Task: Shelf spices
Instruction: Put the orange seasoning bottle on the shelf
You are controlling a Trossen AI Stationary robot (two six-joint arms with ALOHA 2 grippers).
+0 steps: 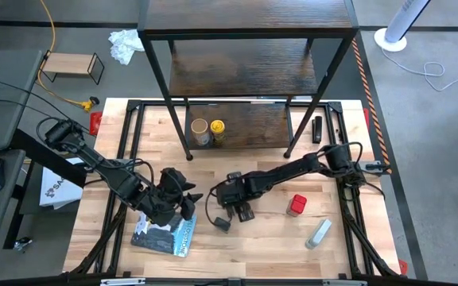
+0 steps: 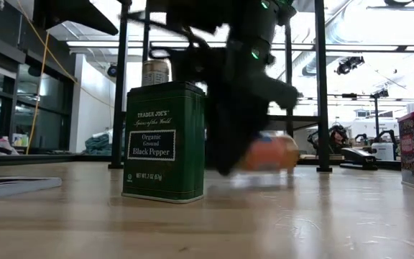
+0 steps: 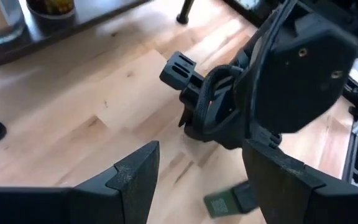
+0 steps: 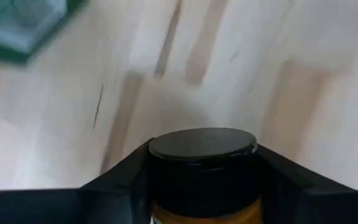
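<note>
Green black-pepper tin (image 2: 164, 141) stands on the table (image 1: 253, 238), the brown jar (image 4: 202, 171) just beside it between the right gripper's (image 4: 202, 186) closed fingers. Left gripper (image 3: 197, 186) hovers half-open and empty over the blue-grey packet (image 1: 164, 237). Two lidded jars (image 1: 207, 130) sit on the shelf (image 1: 245, 119)

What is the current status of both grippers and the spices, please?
Right gripper around black-lidded brown jar, mid-table. Left gripper open, empty, beside it. Two jars on shelf; red tin and green pepper tin wait. Path clear.
</note>
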